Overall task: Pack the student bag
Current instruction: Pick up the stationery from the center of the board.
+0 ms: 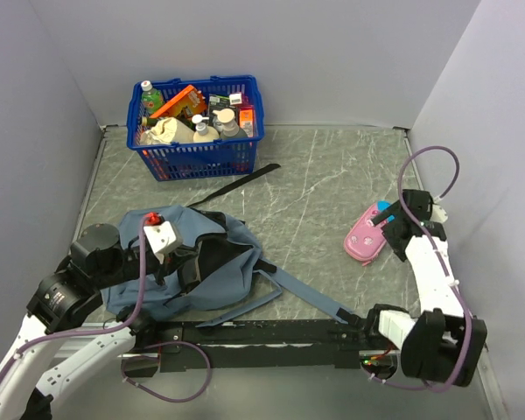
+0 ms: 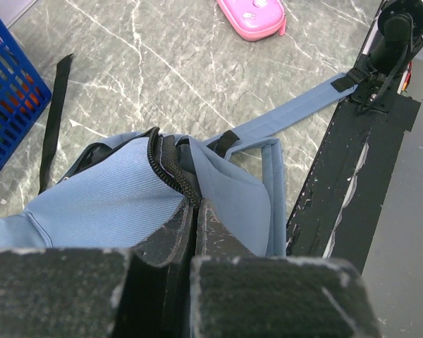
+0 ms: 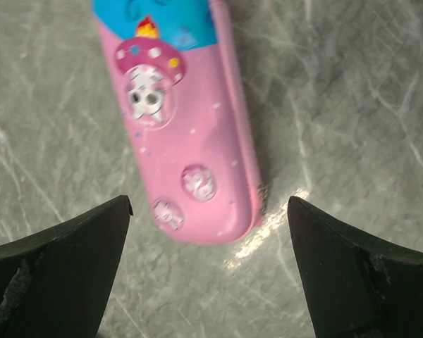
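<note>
Right end effector (image 3: 208,211) is hovering wide open, gripping nothing — pink pencil case (image 3: 183,127) is lying right under it, long axis running between the jaws, right arm nearer. Student bag (image 1: 232,254) is sitting near-left on the counter (image 1: 315,175), well apart from the case, with the left end effector (image 2: 197,208) clamping tight on its zipper rim. Bag's inside is partly showing — case's far end is getting cut off in the wrist view.

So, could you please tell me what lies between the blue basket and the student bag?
A black strap lies on the table between the basket and the student bag, clearest in the top view.
</note>
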`<state>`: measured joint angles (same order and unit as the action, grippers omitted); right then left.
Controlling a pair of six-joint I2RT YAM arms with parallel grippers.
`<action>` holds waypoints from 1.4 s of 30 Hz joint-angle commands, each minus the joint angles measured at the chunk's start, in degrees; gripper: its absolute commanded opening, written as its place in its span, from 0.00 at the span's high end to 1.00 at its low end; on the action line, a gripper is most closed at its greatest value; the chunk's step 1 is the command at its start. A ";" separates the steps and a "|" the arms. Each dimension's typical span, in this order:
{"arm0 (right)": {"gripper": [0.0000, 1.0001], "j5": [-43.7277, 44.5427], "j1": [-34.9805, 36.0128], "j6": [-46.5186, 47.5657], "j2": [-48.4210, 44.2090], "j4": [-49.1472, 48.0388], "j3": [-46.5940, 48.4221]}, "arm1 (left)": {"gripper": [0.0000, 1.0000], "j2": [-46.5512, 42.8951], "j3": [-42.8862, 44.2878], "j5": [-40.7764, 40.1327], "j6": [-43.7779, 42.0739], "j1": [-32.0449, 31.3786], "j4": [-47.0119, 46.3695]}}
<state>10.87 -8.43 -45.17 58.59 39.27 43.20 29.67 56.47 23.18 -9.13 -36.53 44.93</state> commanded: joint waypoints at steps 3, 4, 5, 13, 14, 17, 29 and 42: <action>0.00 -12.34 -8.09 11.66 4.86 -10.25 -0.48 | 0.99 -2.16 1.37 4.42 1.74 -0.03 -6.69; 0.00 -13.32 -8.62 12.29 7.22 -11.31 -0.40 | 0.99 -2.16 1.28 4.42 1.83 -0.03 -6.78; 0.00 -13.86 -9.15 12.64 8.55 -11.84 -0.14 | 0.99 -2.25 1.28 4.51 1.74 -0.03 -6.78; 0.00 -18.43 -11.96 13.79 19.26 -18.45 -0.05 | 0.99 -2.69 1.89 4.24 1.48 -0.03 -6.17; 0.00 -18.52 -12.05 14.49 20.24 -18.09 0.65 | 0.99 -2.78 1.89 4.16 1.39 -0.03 -6.08; 0.00 -20.27 -12.05 14.32 23.67 -18.17 2.41 | 0.99 -2.78 1.54 4.33 0.95 -0.03 -6.08; 0.14 -25.11 -9.07 13.44 30.27 -23.09 2.41 | 0.99 -1.90 1.36 4.86 1.04 0.06 -7.05; 0.67 -27.22 -4.32 13.96 20.00 -28.28 0.39 | 0.99 -1.63 1.54 4.59 1.56 -0.03 -6.52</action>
<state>-15.90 -14.28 -33.06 84.12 11.55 44.53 28.34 56.47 23.99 -8.32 -36.45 45.34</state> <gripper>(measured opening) 0.411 0.032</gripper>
